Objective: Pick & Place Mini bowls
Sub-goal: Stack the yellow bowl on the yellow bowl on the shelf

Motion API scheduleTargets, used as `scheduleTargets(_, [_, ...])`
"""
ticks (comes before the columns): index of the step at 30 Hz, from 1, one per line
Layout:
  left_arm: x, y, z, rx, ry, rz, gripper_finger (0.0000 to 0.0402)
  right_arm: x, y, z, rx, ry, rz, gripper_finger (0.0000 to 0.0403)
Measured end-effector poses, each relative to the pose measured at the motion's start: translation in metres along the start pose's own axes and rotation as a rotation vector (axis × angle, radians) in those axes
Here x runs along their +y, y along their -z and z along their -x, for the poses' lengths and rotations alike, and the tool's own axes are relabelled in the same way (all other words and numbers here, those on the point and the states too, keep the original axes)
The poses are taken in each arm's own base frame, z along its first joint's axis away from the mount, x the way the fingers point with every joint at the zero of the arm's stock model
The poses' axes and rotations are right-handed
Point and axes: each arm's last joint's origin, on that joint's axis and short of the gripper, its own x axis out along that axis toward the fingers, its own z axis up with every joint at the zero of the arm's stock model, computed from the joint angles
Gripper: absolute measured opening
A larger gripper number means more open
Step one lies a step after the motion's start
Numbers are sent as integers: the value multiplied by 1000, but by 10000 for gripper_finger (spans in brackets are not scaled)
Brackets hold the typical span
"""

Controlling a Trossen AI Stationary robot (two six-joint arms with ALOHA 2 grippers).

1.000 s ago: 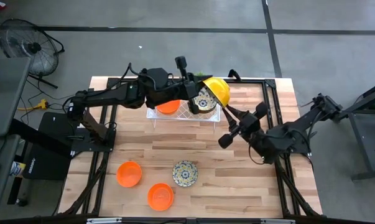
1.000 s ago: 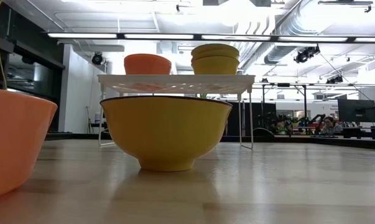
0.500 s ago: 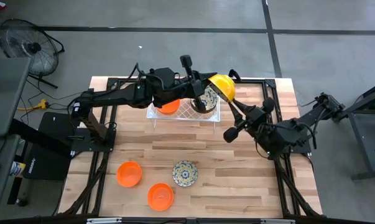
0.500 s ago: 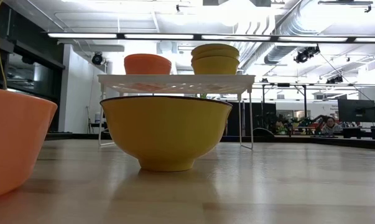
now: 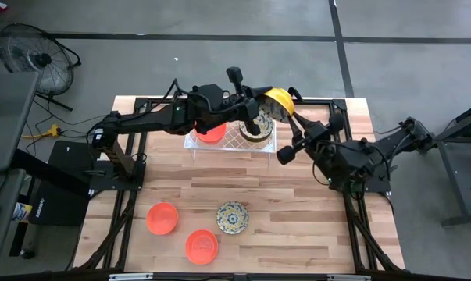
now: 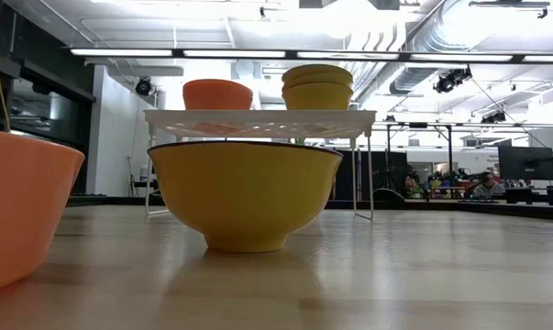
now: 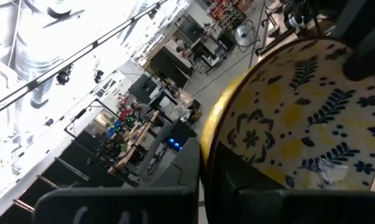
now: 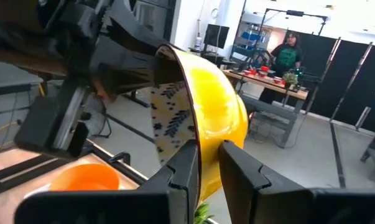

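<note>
Handover above the white tray (image 5: 233, 137), upper centre of the high view: floral bowl (image 5: 277, 102) on edge, rim pinched by left end effector (image 5: 255, 107), right end effector (image 8: 207, 163) around it but not yet closed. Risk: early release, or opposing pulls, dropping it onto stacked bowls.

Yellow-backed bowl (image 5: 277, 100) seemingly above tray (image 5: 231, 137)

Three orange bowls (image 5: 162, 218), four floral bowls (image 5: 232, 217), one tray (image 5: 233, 139)

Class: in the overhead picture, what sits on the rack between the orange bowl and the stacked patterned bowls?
Nothing: in the high view only bare white rack lattice separates the orange bowl from the patterned stack.
</note>
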Motion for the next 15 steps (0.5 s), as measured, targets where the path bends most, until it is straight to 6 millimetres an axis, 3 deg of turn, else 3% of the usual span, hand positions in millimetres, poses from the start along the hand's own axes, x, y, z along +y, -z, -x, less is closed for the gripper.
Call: scheduleTargets(15, [0, 1, 0, 15, -10, -30, 6, -1, 5, -14, 8, 27, 34, 8])
